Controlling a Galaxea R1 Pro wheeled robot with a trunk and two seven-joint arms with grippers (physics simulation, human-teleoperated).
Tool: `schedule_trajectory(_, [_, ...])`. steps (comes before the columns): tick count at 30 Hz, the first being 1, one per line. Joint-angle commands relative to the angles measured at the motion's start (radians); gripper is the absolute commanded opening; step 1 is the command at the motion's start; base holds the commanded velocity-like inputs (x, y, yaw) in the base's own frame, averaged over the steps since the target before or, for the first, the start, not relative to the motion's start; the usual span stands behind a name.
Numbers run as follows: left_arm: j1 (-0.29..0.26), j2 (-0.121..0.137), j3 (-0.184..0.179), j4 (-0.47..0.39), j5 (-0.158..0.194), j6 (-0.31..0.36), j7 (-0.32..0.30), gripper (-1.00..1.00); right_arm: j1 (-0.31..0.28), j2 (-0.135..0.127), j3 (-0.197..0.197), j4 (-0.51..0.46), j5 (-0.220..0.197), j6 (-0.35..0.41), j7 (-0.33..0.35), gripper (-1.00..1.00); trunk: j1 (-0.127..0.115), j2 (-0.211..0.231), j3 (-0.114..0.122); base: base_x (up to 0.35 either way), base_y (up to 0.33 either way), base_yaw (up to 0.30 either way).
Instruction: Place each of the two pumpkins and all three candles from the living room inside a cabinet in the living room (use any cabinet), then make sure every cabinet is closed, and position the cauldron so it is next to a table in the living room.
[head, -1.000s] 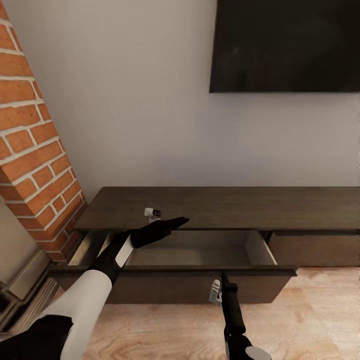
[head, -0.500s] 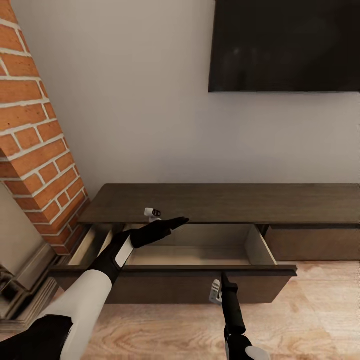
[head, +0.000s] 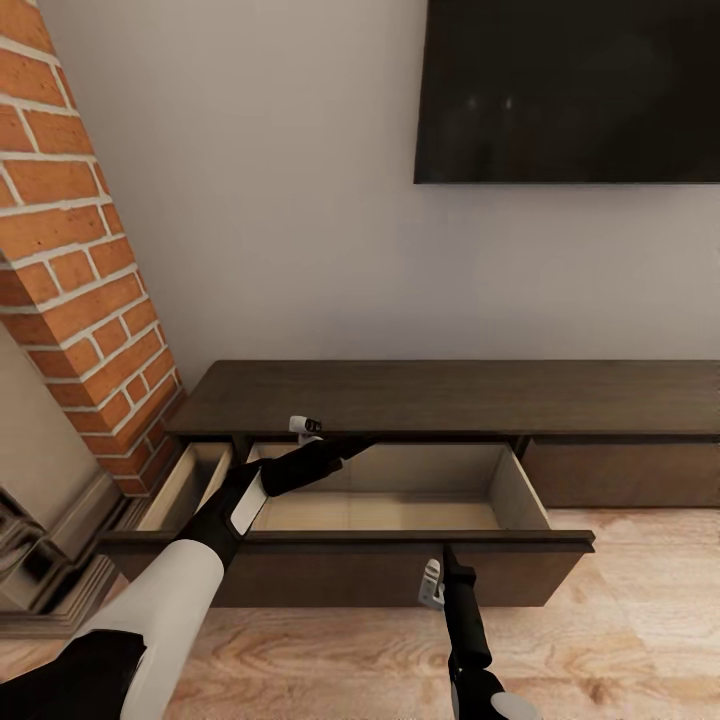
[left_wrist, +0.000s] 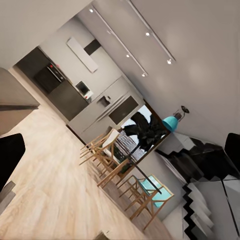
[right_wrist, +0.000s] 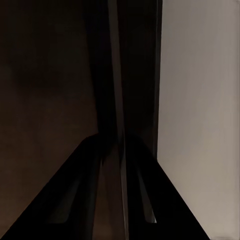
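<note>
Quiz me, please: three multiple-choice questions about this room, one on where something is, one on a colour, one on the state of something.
1. Where is the black flat screen?
A. On the wall above the long dark-brown wood console
B. On the red brick column
C. Lying on the floor

2. What colour is the inside of the console's wide drawer?
A. Orange
B. Pale beige
C. Blue

3. What state is that wide drawer in?
A. Pushed fully shut
B. Taken out and lying on the floor
C. Pulled open

Answers:
1 A: the head view shows the screen against the pale wall, straight above the console top.
2 B: its bottom and side walls are a light beige.
3 C: its front stands well forward of the console, so the inside is in plain sight.
</note>
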Motion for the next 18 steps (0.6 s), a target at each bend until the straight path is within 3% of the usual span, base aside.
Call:
schedule_trajectory(1, [0.0,0.0,0.0,0.0,0.0,0.0,0.0,1.0,0.0,0.0,-0.006,0.001,-0.009,-0.004,0.009,-1.0,0.0,0.0,0.0,-0.009,0.0,0.0])
schedule_trajectory(18, [0.0,0.0,0.0,0.0,0.0,0.0,0.001,1.0,0.001,-0.001,-0.006,0.001,-0.009,-0.005,0.011,-1.0,0.0,0.0,0.0,-0.001,0.0,0.0])
